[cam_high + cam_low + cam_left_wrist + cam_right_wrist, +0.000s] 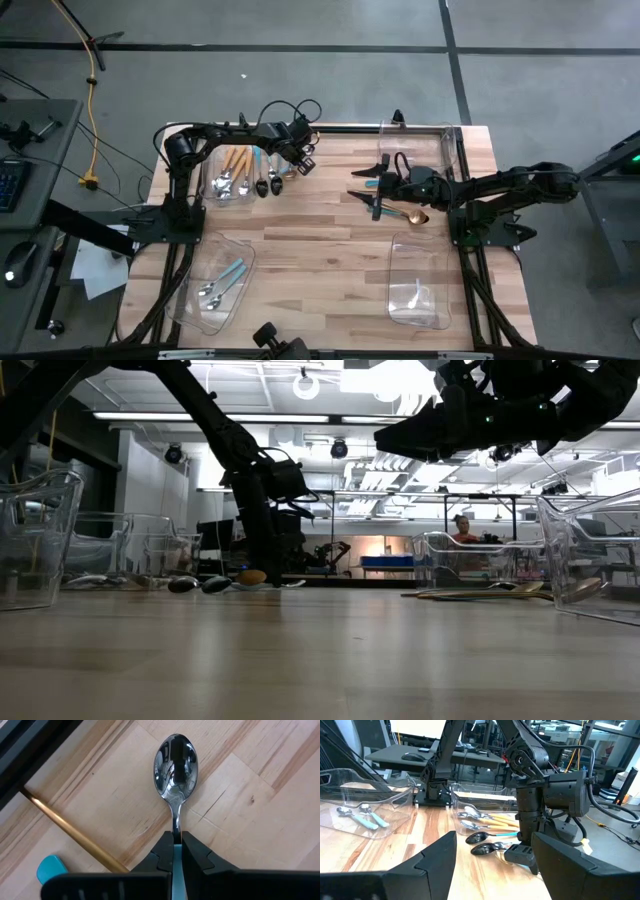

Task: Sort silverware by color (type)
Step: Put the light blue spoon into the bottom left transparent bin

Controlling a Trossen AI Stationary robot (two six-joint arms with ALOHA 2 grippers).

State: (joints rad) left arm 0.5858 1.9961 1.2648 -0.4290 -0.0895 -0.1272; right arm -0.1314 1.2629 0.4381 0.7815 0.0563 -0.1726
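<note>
The left hand (174,851) is pinched on the teal handle of a silver spoon (175,765) lying just outside the far-left bin of orange-handled pieces (236,160); I would lift straight up, clearing the gold piece (65,827) beside it. The right hand (375,187) waits wide, holding nothing. The slatted wooden tabletop (320,260) fronts a bright workshop
</note>
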